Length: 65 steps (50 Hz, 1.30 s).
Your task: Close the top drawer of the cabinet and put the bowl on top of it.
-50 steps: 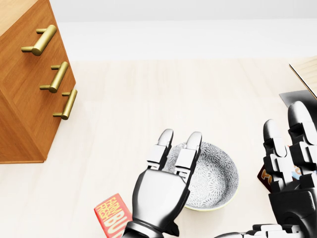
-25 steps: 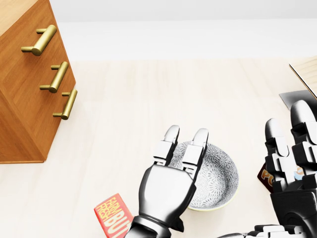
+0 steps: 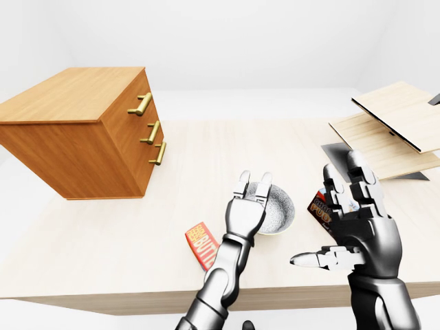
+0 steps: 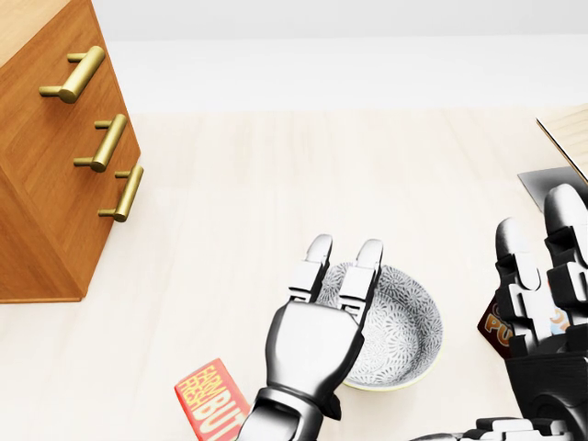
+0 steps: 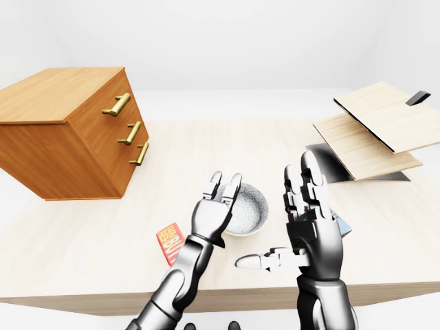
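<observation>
The wooden cabinet (image 3: 75, 130) stands at the left of the table with three brass handles; the top handle (image 3: 139, 104) sits on a drawer front that looks flush with the others. The grey patterned bowl (image 4: 404, 326) rests on the table below the middle of the head view. My left hand (image 4: 344, 253) hovers over the bowl's left side with its fingers stretched out, open, and hides that part of the rim. My right hand (image 3: 344, 206) is raised to the right of the bowl, open, with the thumb pointing left and nothing in it.
A red packet (image 4: 209, 400) lies left of my left forearm near the table's bottom edge. A dark snack packet (image 4: 494, 326) shows partly behind my right hand. Tilted wooden boards (image 3: 392, 127) over a dark mat fill the right side.
My left hand has shifted slightly to the right over the bowl. My right hand has moved slightly to the right in the head view. The camera has not moved.
</observation>
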### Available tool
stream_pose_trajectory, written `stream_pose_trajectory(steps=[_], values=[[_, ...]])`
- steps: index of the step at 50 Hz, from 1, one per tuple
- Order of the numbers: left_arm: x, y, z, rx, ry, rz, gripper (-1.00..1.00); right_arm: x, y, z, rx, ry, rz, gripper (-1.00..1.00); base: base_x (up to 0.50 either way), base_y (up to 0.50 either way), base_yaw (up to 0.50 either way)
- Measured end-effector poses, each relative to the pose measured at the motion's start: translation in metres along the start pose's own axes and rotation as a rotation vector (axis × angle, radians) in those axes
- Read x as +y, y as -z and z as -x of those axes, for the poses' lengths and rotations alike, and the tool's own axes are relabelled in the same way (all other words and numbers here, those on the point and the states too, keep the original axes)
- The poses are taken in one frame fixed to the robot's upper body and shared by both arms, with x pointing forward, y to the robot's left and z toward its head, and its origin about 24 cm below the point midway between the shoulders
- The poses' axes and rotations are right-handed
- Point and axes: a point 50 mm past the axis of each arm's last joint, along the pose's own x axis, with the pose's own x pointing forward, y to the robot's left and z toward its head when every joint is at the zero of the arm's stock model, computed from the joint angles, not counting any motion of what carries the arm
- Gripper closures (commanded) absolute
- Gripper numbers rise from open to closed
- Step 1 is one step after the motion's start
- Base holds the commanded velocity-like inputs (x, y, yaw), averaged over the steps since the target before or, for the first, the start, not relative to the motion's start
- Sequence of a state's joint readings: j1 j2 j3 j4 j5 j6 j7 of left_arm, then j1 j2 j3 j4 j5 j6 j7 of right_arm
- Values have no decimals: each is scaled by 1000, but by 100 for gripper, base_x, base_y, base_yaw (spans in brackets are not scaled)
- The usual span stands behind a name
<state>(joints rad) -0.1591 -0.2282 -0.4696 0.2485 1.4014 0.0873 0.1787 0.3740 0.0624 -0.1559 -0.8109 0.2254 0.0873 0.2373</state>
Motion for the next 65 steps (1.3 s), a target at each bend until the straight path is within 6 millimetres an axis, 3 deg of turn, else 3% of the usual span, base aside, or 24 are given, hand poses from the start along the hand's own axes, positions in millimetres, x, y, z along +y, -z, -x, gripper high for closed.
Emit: stream_pose_trajectory(steps=[21, 22, 23, 24, 54, 65], values=[[-14, 2, -2, 11, 16, -14, -100, -1, 0, 0, 0, 0, -2, -100, 0, 0, 0], [-14, 2, -2, 11, 16, -14, -29, -1, 0, 0, 0, 0, -2, -100, 0, 0, 0], [-14, 2, -2, 11, 16, -15, -29, -1, 1, -1, 0, 0, -2, -100, 0, 0, 0], [-14, 2, -3, 12, 15, -16, 100, -1, 1, -1, 0, 0, -2, -100, 0, 0, 0], [-14, 9, -3, 35, 22, -1, 100, 1, 3, -2, 9, -7, -4, -100, 0, 0, 0], [-2, 16, -9, 47, 1, -7, 100, 2, 4, -1, 15, -12, -5, -100, 0, 0, 0]])
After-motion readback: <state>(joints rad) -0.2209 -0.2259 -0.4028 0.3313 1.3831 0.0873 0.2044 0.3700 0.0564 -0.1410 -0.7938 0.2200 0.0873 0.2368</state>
